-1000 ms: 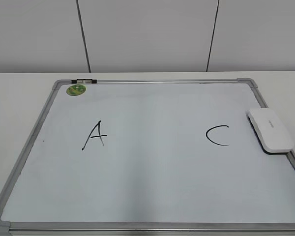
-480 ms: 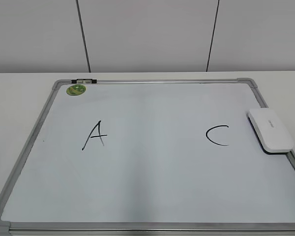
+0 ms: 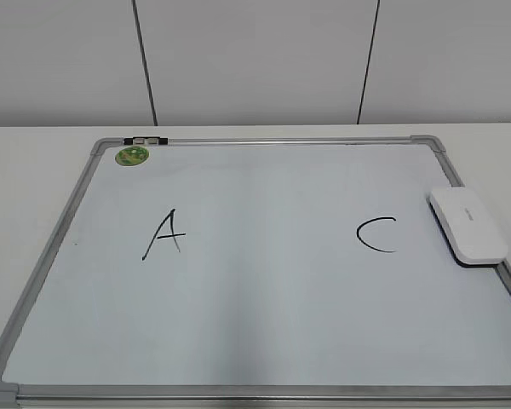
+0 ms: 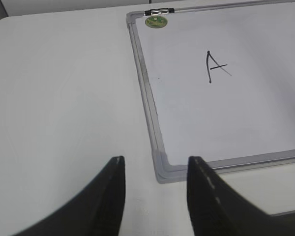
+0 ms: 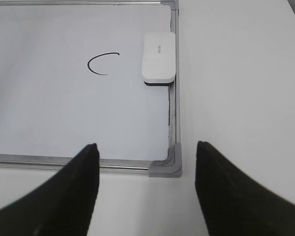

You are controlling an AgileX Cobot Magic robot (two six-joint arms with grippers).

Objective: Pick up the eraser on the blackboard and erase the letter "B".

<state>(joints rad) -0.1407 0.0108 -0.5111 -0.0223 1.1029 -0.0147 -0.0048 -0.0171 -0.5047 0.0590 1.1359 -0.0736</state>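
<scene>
On the whiteboard (image 3: 264, 281), the eraser (image 3: 468, 225) lies at the right frame beside "C" (image 3: 376, 234); "A" (image 3: 163, 234) and a green sticker (image 3: 131, 155) sit left. Both jaws gape empty.

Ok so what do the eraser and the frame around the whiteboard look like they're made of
The eraser looks like smooth white plastic: rounded corners, even sheen, and a dark layer showing under its near end, possibly a felt pad. The whiteboard's frame looks like brushed grey metal, likely aluminium, joined by matte grey corner pieces that seem to be plastic.
</scene>
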